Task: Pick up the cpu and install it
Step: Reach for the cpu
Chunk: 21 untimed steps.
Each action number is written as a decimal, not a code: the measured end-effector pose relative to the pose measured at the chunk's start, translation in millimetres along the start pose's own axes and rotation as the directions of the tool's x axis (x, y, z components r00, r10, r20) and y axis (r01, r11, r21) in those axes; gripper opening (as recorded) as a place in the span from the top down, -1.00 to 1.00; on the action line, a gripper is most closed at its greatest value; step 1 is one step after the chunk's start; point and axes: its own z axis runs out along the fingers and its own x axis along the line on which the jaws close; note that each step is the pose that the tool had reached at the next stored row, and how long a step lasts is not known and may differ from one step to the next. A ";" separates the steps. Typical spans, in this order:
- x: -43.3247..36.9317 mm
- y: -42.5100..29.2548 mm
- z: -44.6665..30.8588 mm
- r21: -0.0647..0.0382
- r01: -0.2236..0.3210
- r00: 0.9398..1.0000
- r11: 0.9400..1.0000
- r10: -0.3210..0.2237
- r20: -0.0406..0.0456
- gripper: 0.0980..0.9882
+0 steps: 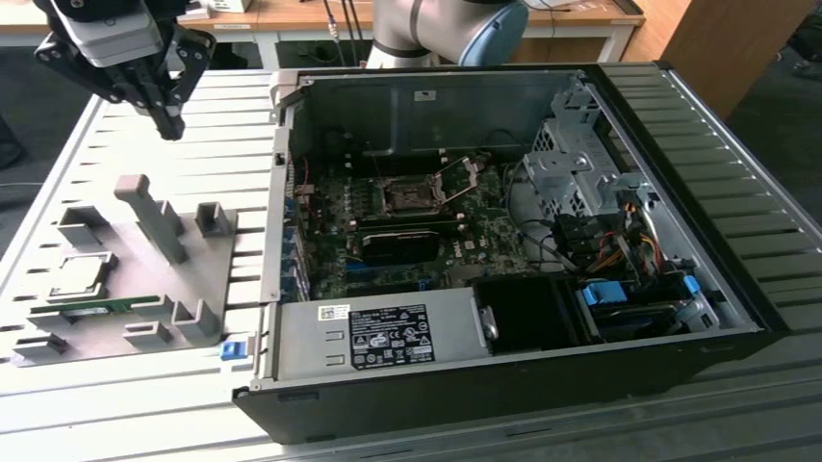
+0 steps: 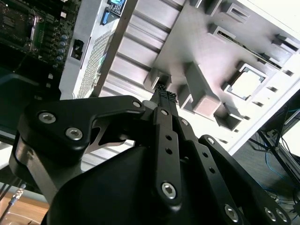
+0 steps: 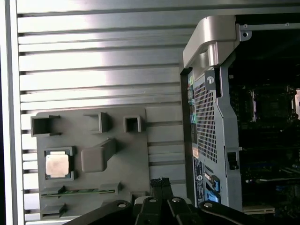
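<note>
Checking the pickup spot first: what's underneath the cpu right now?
The cpu lies flat in a square pocket of the grey fixture plate, which rests on the slatted table. The pocket floor and the chip's underside are covered by the chip itself.

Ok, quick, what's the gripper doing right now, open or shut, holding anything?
Gripper: shut, holding nothing. The cpu sits in the grey fixture, apart from the gripper.

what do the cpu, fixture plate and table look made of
The cpu: likely a metal lid, matte pale silvery with a lighter rim. The fixture plate: probably plastic, uniform dull grey, no glare. The table: looks like aluminium, ribbed slats with bright streaky reflections.
</note>
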 end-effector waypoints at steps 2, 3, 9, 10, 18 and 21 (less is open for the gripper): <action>1.1 -0.1 0.0 0.000 0.000 1.000 1.000 0.000 0.000 0.98; 1.7 -0.1 0.1 0.000 0.000 1.000 1.000 0.000 0.000 0.98; 5.1 -0.4 0.2 0.000 0.000 1.000 1.000 0.000 0.000 0.98; 5.7 -0.4 0.2 0.000 0.000 1.000 1.000 0.000 0.000 0.98; 10.0 -0.8 0.3 0.000 0.000 1.000 1.000 0.000 0.000 0.98; 11.4 -0.9 0.4 0.000 0.000 1.000 1.000 0.000 0.000 0.98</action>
